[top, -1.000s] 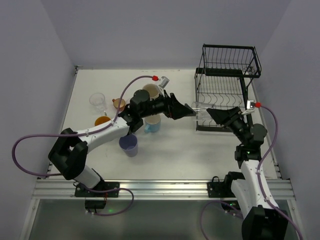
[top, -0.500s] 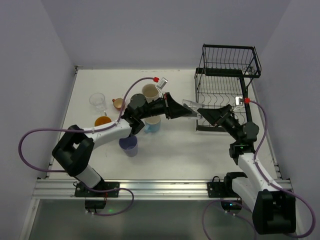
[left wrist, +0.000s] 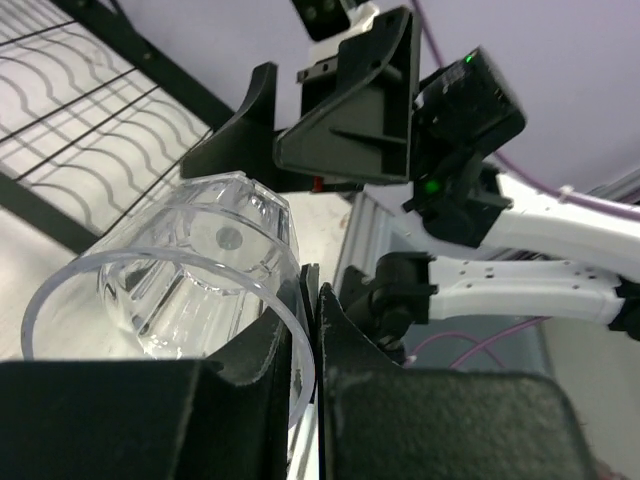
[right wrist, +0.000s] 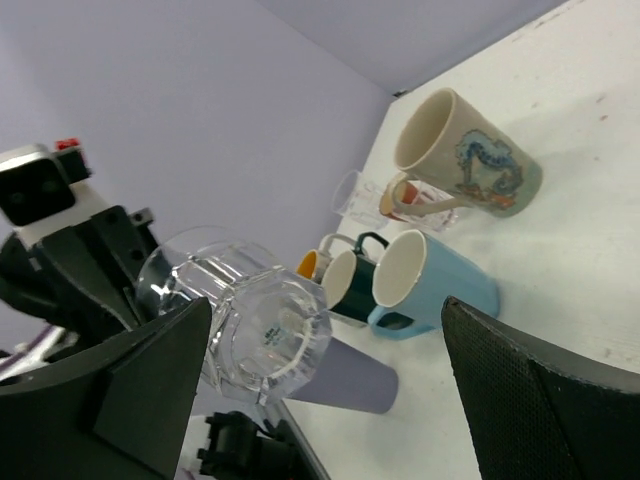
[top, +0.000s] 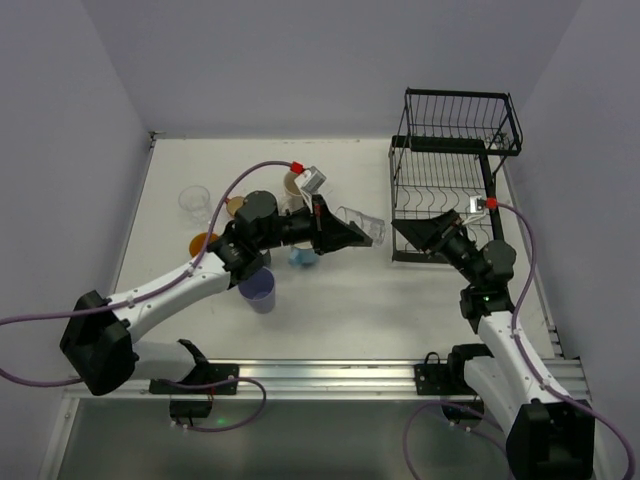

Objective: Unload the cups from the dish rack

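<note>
We see a clear glass [left wrist: 190, 270], ribbed with a thick base, tipped on its side above the table [top: 340, 290]. The left gripper [top: 352, 234] is clamped on its rim wall. The right gripper [top: 405, 231] gapes wide near its base, before the dish rack [top: 455, 150].

A: Top view is bright and even, with diffuse light from above. Shadows on the table [top: 350, 295] under the arms are soft and faint. No blown highlights, sharp throughout.

B: Wrist views?

A: Left wrist: the left gripper [left wrist: 312, 300] fills the bottom, near-black, no detail, slightly soft. The clear glass [left wrist: 170, 270] is sharp, with thin glare along the rim. The dish rack [left wrist: 80, 130] wires are crisp.

B: Right?

A: The right gripper [right wrist: 325, 310] pads are dark and out of focus. Specular glints on the glass base. The mugs [right wrist: 430, 280] behind are sharp and well lit. Horizon tilted.
</note>
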Controlling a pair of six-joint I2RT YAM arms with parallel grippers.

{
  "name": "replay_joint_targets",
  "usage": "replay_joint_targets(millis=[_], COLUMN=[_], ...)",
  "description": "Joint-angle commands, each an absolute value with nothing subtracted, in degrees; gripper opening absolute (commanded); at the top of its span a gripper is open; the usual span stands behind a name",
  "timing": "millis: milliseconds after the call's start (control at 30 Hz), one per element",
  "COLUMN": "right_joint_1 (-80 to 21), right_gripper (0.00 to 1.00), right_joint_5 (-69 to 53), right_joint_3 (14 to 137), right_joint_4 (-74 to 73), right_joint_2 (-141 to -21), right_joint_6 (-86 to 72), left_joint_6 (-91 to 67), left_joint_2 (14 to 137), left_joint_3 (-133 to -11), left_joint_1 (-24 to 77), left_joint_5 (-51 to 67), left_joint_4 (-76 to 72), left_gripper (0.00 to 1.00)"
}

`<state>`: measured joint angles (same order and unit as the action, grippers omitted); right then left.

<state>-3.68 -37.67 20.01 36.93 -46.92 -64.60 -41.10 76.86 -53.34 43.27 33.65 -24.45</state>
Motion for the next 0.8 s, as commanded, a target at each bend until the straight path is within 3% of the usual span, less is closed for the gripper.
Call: replay_joint_targets(millis=[0, 300, 467, 767], right_joint_1=[-3.43, -3.43, -3.43, -3.43], right_gripper=[0.99, 0.99, 0.99, 0.99], right_joint_5=[-33.76, -23.04, -18.29, -12.13], right_joint_3=[24.08, 31.98, 34.28, 34.28], right_joint_4=[27.27, 4.94, -1.83, -6.33], right_joint_2=[-43.96, -37.80, -34.37, -28.58], right_joint_6=[-56.54, -40.80, -37.10, -34.63], left_joint_6=[-28.51, -10.65, -9.05, -10.89], left_joint_2=[70.59, 75.74, 82.95, 91.31], left_joint_3=[-56.42, -70.46, -73.21, -72.07], left_joint_1=[44.47, 55.43, 63.62, 68.03], left_joint_5=[29.98, 10.85, -1.73, -11.16], left_joint_4=[-9.79, 31.33, 38.23, 40.43], left_gripper=[0.00, 0.00, 0.00, 0.00])
